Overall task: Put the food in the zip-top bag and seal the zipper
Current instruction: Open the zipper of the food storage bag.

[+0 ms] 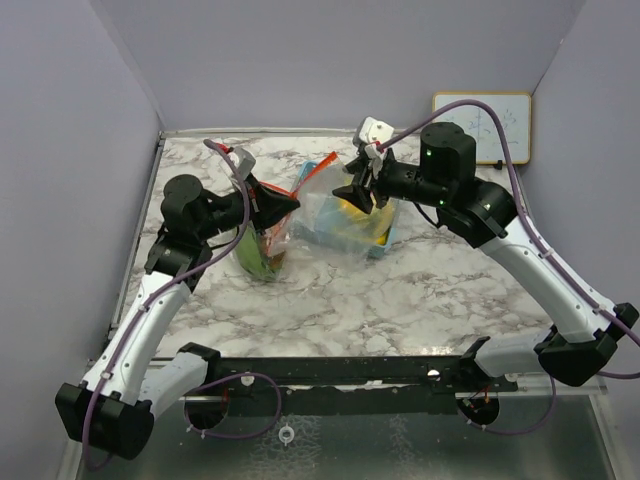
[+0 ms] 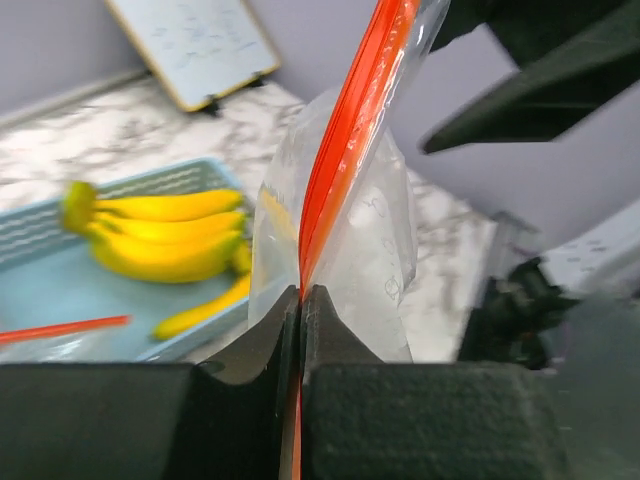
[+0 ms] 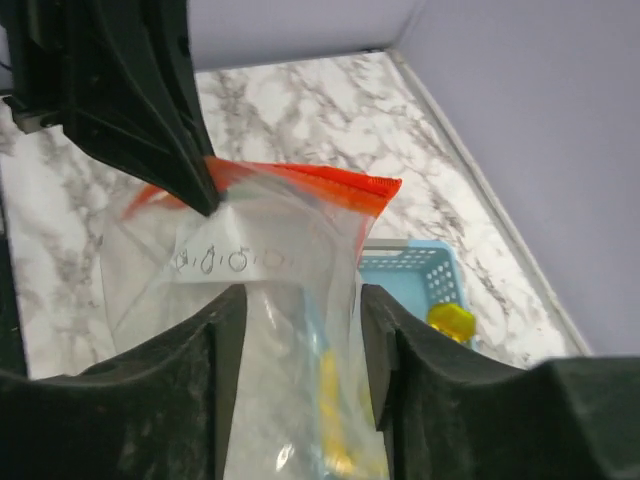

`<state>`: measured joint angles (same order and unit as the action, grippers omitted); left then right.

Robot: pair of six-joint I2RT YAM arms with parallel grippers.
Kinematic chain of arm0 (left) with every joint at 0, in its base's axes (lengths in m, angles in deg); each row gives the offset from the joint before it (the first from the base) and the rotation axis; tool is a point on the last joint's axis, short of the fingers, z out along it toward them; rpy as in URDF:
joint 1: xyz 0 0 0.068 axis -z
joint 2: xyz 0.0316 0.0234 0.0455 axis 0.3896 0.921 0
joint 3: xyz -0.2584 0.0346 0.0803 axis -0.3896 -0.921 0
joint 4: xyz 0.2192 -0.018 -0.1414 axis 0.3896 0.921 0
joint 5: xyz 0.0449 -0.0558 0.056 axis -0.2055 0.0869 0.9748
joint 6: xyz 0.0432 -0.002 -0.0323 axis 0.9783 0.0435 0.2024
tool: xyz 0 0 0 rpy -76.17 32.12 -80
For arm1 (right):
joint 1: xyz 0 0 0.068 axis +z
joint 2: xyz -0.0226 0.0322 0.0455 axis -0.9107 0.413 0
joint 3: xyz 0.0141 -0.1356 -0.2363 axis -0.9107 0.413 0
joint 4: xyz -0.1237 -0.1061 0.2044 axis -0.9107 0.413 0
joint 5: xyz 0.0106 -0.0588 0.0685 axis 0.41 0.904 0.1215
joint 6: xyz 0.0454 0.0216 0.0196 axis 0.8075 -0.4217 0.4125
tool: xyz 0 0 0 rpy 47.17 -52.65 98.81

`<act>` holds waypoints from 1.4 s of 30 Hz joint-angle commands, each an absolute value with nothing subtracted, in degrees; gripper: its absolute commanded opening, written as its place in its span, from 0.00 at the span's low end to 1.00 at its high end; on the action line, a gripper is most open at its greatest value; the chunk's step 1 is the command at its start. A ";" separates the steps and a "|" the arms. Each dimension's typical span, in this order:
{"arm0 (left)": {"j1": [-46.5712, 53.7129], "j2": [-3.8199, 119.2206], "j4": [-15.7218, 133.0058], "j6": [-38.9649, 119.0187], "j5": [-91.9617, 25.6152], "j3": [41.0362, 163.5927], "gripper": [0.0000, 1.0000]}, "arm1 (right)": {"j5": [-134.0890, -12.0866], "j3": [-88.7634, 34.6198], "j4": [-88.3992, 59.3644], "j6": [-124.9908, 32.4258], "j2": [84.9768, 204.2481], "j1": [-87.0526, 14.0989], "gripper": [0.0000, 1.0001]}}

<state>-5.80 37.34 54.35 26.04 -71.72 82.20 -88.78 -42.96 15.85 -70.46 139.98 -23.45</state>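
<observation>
Bananas (image 2: 160, 235) blurred; basket (image 2: 40, 228) cut by left edge.

Entry one: on the zip-top bag (image 3: 290, 330) I see a white write-on panel (image 3: 235, 262) printed with a short row of small outline symbols, too small for me to read as letters or numbers. Entry two: the whiteboard (image 1: 482, 127), toward one o'clock on the table in my top view, carries faint thin pen lines, with no legible word or figure.

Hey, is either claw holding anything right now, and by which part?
The left claw is shut on the zip-top bag, pinching its red zipper strip. The right claw stands open at the bag, gripping nothing.
</observation>
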 commanded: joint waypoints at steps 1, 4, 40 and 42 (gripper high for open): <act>-5.65 38.30 76.62 54.31 -56.29 89.19 0.00 | -77.09 -44.26 14.89 -70.50 138.34 -23.42 0.57; -5.44 38.32 78.80 63.59 -54.47 90.70 0.00 | -76.57 -46.42 14.69 -69.84 139.03 -23.42 0.70; 3.18 38.18 81.21 97.73 -58.97 93.06 0.00 | -110.76 -38.66 10.11 -61.05 147.18 -23.42 0.49; 3.19 38.15 79.13 96.90 -59.32 92.74 0.00 | -110.91 -38.29 10.07 -60.44 147.51 -23.42 0.47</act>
